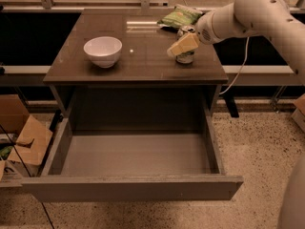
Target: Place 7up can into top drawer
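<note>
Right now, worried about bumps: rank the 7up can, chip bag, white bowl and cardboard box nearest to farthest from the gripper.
The gripper is over the right side of the table.
1. 7up can, right at it.
2. Chip bag, back edge.
3. White bowl, table's left.
4. Cardboard box, floor, far left.

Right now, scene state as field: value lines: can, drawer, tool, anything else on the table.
7up can: upright on the right side of the table, partly hidden by the tool
top drawer: pulled open below the tabletop; can not yet in it
tool: at the can, in front of its upper part
table: dark top, carries can, bowl and bag
bowl: white, left side of table, apart from the can
chip bag: green, at the rear edge, behind the can
</note>
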{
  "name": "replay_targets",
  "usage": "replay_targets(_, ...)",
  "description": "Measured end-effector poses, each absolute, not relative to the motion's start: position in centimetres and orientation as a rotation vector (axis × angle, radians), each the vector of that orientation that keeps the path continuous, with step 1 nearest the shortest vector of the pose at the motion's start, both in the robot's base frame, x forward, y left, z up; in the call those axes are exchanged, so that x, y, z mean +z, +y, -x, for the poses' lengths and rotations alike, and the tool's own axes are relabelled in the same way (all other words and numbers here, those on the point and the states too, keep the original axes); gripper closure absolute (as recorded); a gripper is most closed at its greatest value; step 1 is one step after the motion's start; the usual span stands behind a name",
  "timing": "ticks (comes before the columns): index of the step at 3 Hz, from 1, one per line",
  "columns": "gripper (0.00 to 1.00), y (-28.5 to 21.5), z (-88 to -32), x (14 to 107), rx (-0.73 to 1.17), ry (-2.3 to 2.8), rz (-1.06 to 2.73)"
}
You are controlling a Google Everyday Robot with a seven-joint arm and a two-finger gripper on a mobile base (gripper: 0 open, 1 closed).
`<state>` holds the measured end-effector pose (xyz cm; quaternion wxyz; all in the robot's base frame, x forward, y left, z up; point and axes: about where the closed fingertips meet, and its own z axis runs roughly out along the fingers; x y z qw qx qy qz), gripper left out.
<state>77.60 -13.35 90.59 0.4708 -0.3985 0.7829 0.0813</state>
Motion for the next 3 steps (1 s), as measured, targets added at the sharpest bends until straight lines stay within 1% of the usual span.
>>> replay_targets(1, 0.16, -13.5, -78.7, 89.7, 0.248, 1.917, 0.956)
replay_targets(2, 0.47, -13.4, -79.1, 88.7, 0.288, 1.923, 0.952)
replay_targets(3, 0.71, -13.3, -78.6, 88.9, 0.293, 1.912, 0.964)
